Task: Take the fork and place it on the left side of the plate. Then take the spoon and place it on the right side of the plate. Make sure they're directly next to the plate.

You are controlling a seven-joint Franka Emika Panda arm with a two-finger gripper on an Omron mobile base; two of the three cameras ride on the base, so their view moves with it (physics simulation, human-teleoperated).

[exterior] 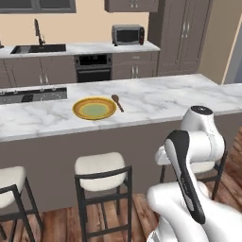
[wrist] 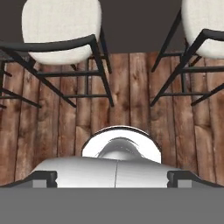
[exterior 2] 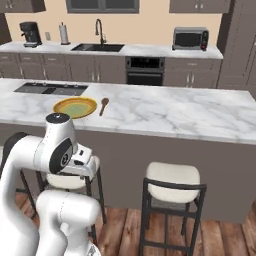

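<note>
Left base view: The marble counter (exterior: 156, 97) runs across the frame, white with grey veining. On it sits a yellow plate (exterior: 94, 108) with a greenish centre. A wooden spoon (exterior: 117, 102) lies just beside the plate's right rim, bowl end away from me. A dark cooktop (exterior: 33, 95) is set into the counter at the left. Three white-cushioned stools (exterior: 101, 171) with black frames stand against the counter's front panel on a wood-plank floor (exterior: 118, 217). The rear wall is tan; against it are grey cabinets, a built-in oven (exterior: 93, 67), a microwave (exterior: 128, 34) and a sink (exterior: 38, 48) with a dark faucet. My arm is folded low, in front of the counter.

Right base view: The same counter carries the plate (exterior 2: 75, 107) with the spoon (exterior 2: 103, 105) at its right side. A coffee machine (exterior 2: 30, 33) and a paper-towel roll (exterior 2: 64, 33) stand on the rear worktop. No fork can be made out in this view.

Hand view: My hand points straight down at the floor (wrist: 127, 109) between two stools (wrist: 61, 30). The fingers are parted wide. No legible writing or labels can be made out.
</note>
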